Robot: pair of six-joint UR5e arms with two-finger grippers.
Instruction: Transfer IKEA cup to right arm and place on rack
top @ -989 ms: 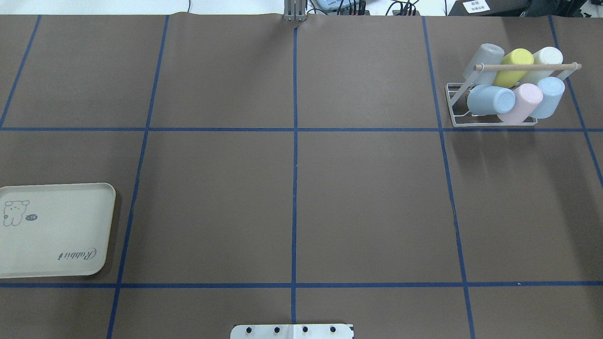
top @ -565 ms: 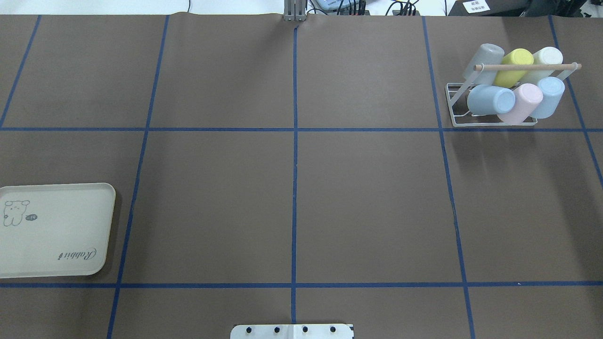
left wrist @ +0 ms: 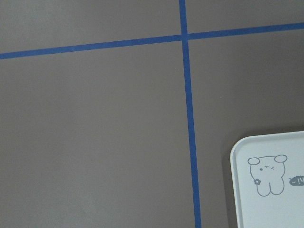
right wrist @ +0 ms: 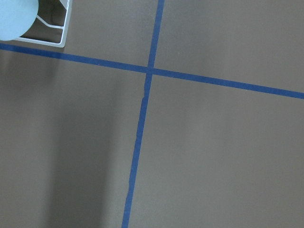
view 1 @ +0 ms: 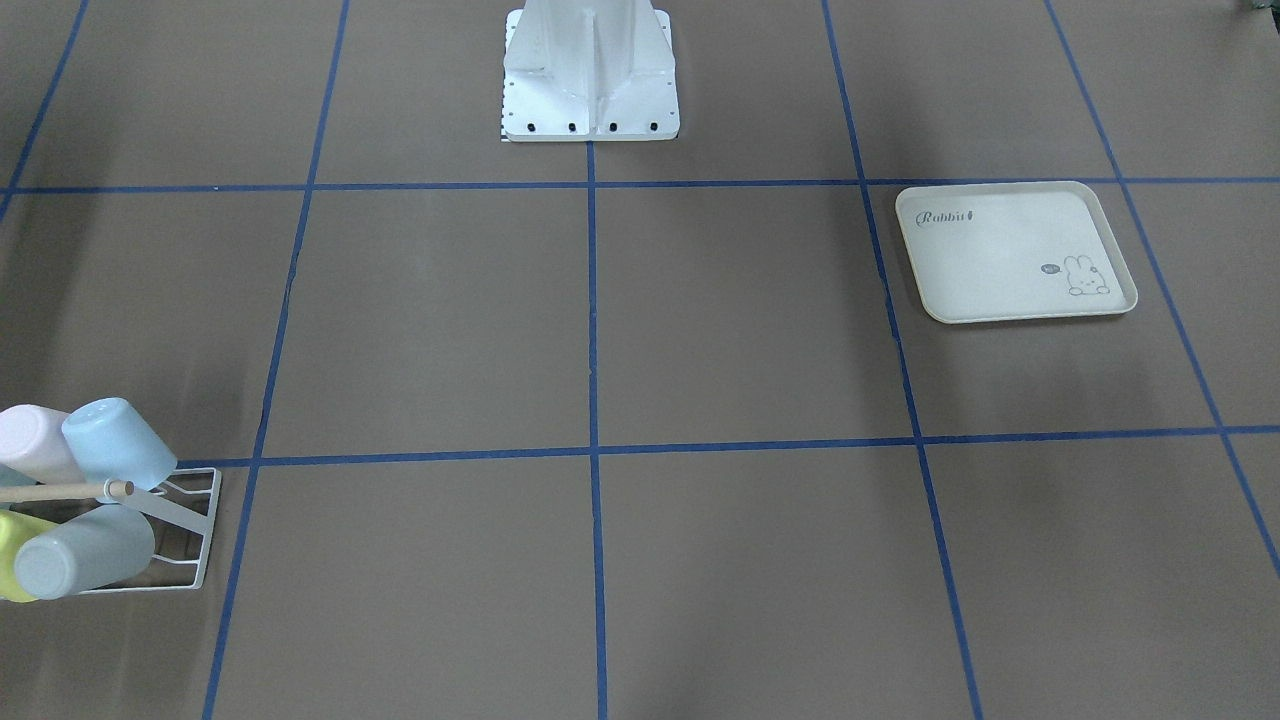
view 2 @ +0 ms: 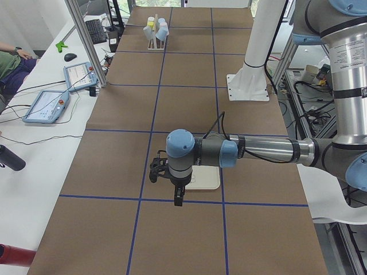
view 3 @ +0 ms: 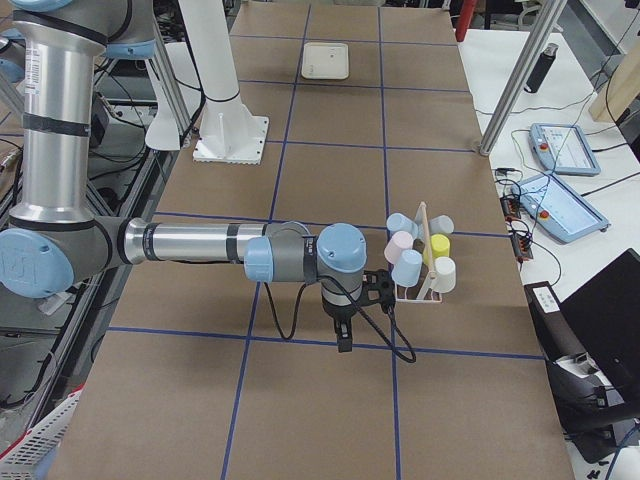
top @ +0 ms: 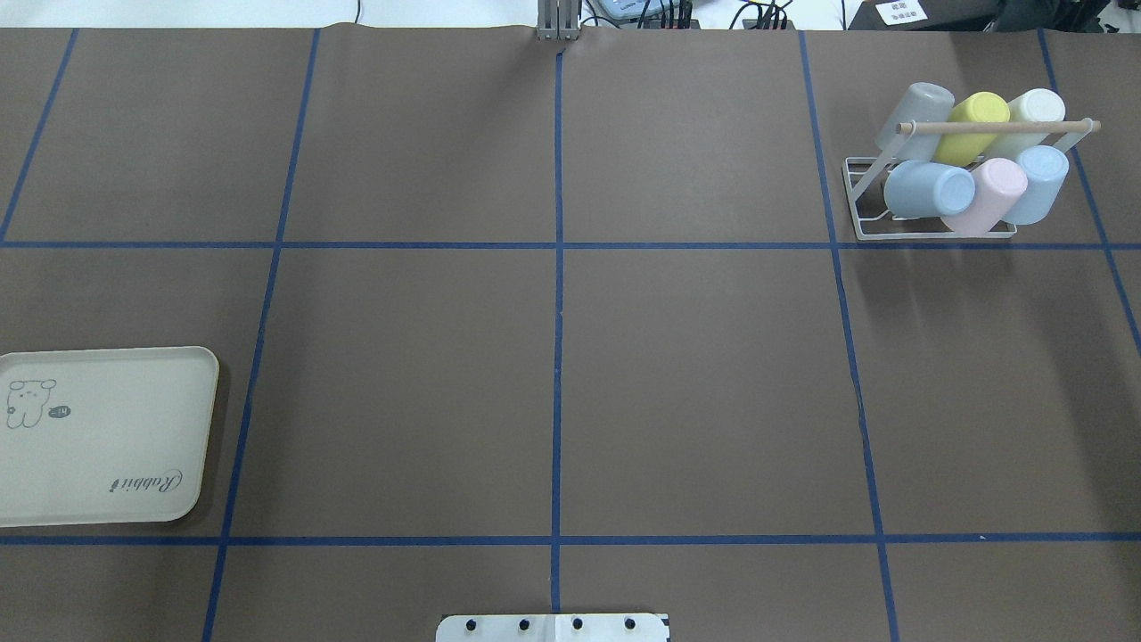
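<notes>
The left tool (view 2: 178, 199) hangs from the near arm in the left side view, pointing down above the counter (top: 401, 383). It shows only in that view, so I cannot tell whether its jaws are apart or together. It seems to hover over bare counter beside the cream rabbit-print tray (top: 107, 446), whose corner fills the lower right of the left wrist view.

The right tool (view 3: 343, 342) also points down. It is seen only from the right side, so its state cannot be told either. It hangs near the rack (top: 857, 218), and the right wrist view catches just 1 corner of the wire frame.

All 6 cups (top: 927, 189) sit on the rack's prongs, 3 on each side of the wooden dowel (top: 998, 127). The rack stands at the counter's far right, well apart from the tray at the near left.
</notes>
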